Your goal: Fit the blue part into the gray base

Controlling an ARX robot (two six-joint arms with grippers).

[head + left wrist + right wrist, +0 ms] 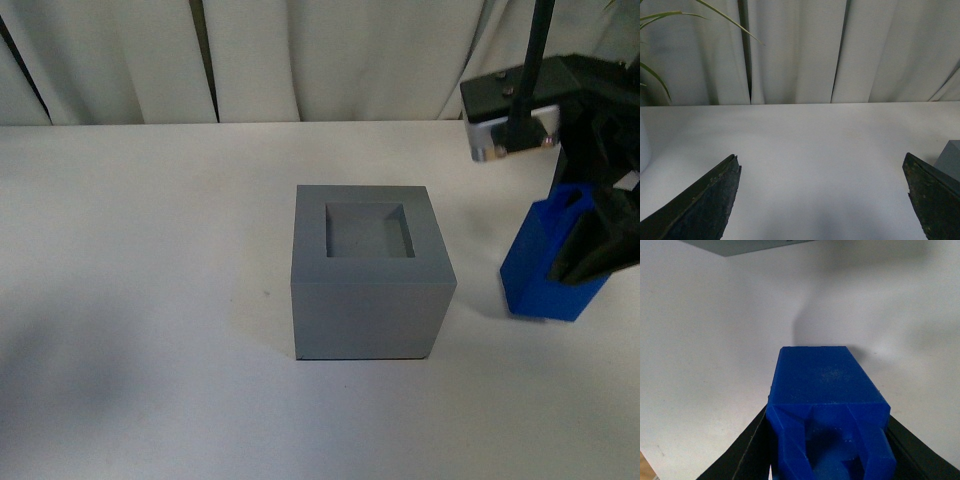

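I'm watching the right arm reaching down at the far right, its right tool (588,248) clamping the blue part (538,268) at the tapered loop end with black fingers (740,460) pressing on both flanks. The left tool (820,210) is hanging low over the white bench (150,250), jaws spread wide and gripping nothing. The blue part is showing as bright square-sided plastic, sitting upright right of the matte gray base (368,295), near it but not touching and outside its upward-facing square recess; I can't tell whether its bottom is resting on the bench.
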